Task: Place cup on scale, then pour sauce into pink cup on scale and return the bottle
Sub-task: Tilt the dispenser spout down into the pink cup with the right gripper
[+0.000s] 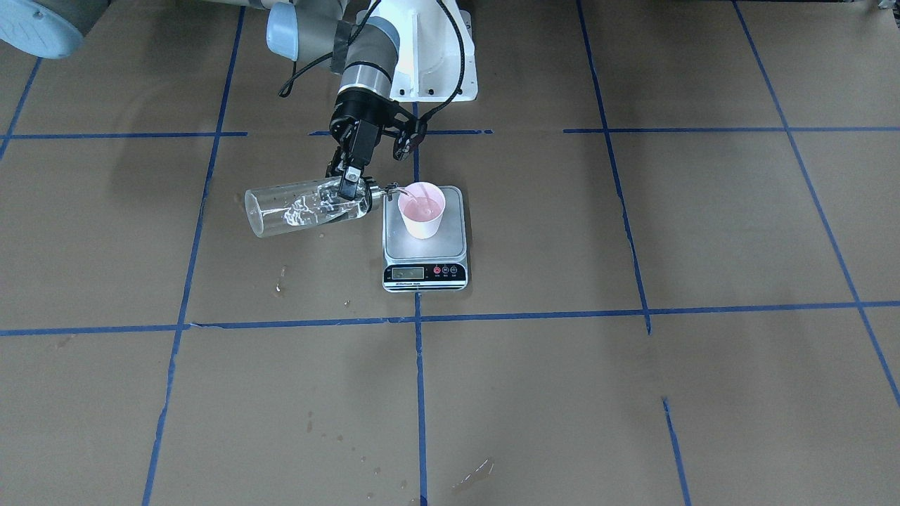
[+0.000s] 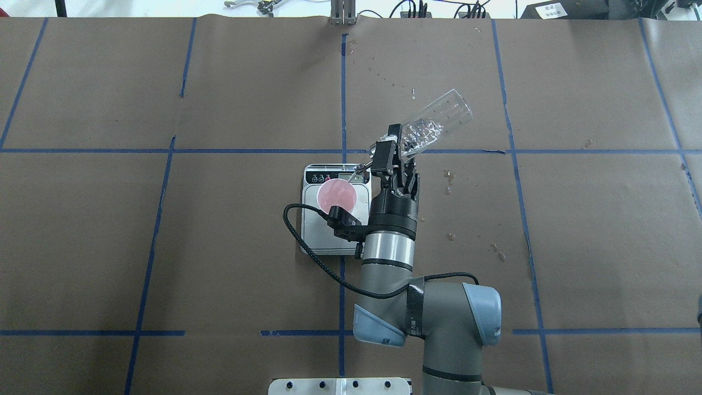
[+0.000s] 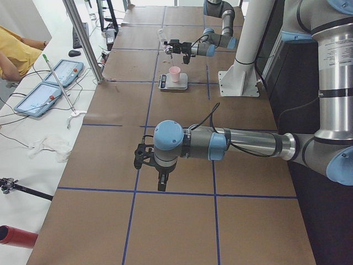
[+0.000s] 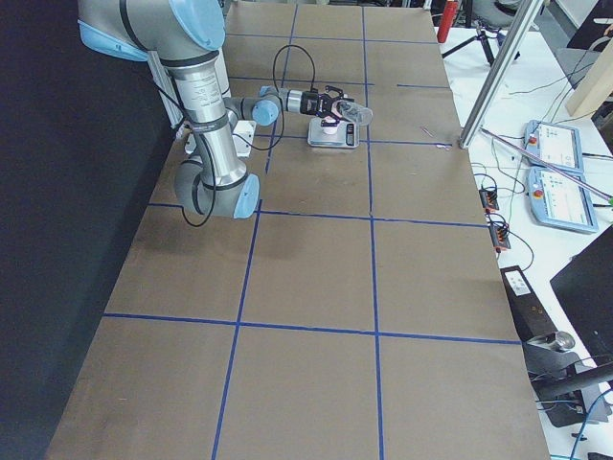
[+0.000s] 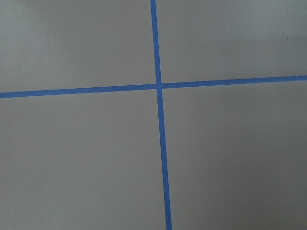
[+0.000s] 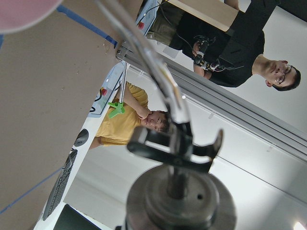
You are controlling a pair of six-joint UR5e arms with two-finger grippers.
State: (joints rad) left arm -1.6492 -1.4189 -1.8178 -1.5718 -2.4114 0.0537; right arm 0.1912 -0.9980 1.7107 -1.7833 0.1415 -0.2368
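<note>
The right arm reaches forward, wrist level, its tool (image 1: 349, 188) clamped on the bottle (image 1: 295, 209) near the collar, spout tipped over the cup (image 1: 422, 211) on the scale (image 1: 450, 242); the left tool (image 3: 160, 179) hangs over the bench (image 3: 182, 221), empty, open or closed unreadable.

A robotics lab: the left arm (image 3: 220, 144) and right arm (image 2: 439, 312), 2 grey industrial machines, reach over a long desk (image 1: 633, 393) papered in brown and gridded with blue tape (image 1: 420, 393). A white side bench (image 3: 22, 160) carries 2 teach pendants (image 4: 565, 201), beside an aluminium post (image 3: 83, 38) and an operator in yellow (image 3: 16, 52).
</note>
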